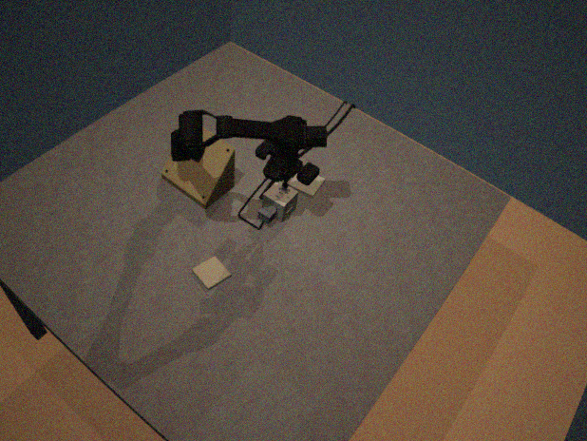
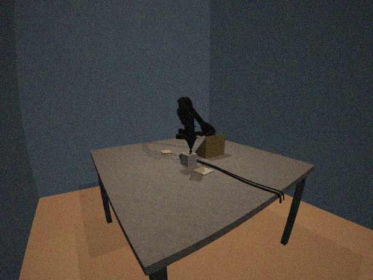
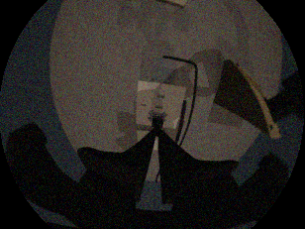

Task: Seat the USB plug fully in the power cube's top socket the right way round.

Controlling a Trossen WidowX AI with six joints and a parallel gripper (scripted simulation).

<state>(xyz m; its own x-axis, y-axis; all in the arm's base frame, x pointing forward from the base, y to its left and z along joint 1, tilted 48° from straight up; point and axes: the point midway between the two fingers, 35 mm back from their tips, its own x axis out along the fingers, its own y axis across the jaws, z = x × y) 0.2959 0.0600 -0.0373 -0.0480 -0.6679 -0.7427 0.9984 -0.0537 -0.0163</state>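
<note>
The pale power cube [image 1: 274,205] [image 2: 184,160] [image 3: 174,98] stands upright on the table, with small slots in its top. My gripper [image 1: 285,182] [image 2: 191,149] [image 3: 156,131] points down just above the cube's top and is shut on the small dark USB plug [image 1: 285,186] [image 3: 157,119]. The plug is at the cube's top face. The fingertips and the dark picture hide its lower end, so I cannot tell how deep it sits or which way round it is.
A grey plug [image 1: 267,213] sits at the cube's side, with a black cable [image 1: 249,221] [image 3: 196,83] bending round the cube. Two cables [image 2: 241,180] run over the table edge. Flat cream squares [image 1: 212,273] [image 2: 203,171] and a tan wedge block [image 1: 220,163] [image 2: 215,146] [image 3: 235,95] lie around.
</note>
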